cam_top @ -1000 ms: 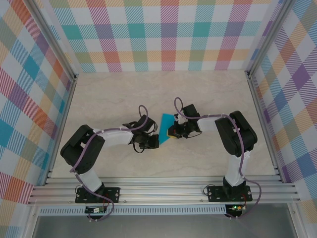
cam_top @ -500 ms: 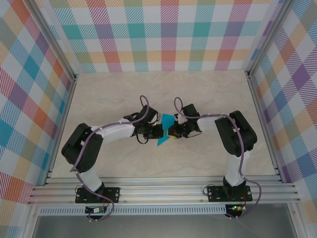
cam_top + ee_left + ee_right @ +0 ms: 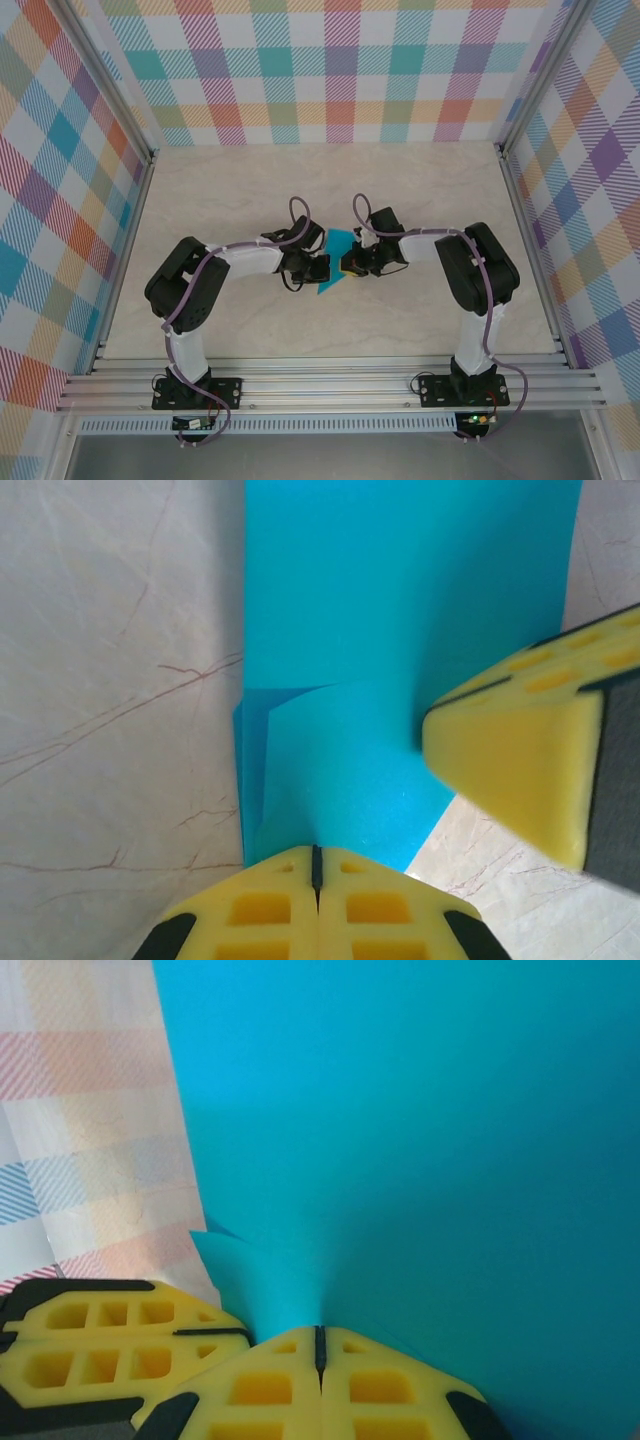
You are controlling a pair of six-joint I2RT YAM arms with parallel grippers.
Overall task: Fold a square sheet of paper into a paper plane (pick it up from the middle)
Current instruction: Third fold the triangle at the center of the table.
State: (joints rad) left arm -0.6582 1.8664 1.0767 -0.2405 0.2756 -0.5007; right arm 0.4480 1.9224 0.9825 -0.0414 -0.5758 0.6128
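The left gripper [image 3: 316,878] has its yellow foam-padded jaws pressed together on the near edge of the thin teal-blue paper sheet [image 3: 400,630], the seam between the pads shut tight with paper pinched in it. The right gripper [image 3: 320,1352] is likewise clamped on the same sheet [image 3: 420,1130], which fans up and away from its closed tips. From above, the two grippers [image 3: 318,268] [image 3: 347,263] face each other almost tip to tip near the middle of the pale marbled table [image 3: 430,190], with the paper [image 3: 335,243] caught between them — one corner poking out toward the back, another toward the near side.

The folding looks to be underway but far from finished. The left wrist view shows a doubled layer with a slanted folded edge low on the sheet, so at least one fold is in. The outline from above is a small, stubby angular shape, not a flat square — and not a narrow dart with a centre crease either. My judgement: the early folds are done, while the narrowing folds and the final centre crease of the paper plane remain.
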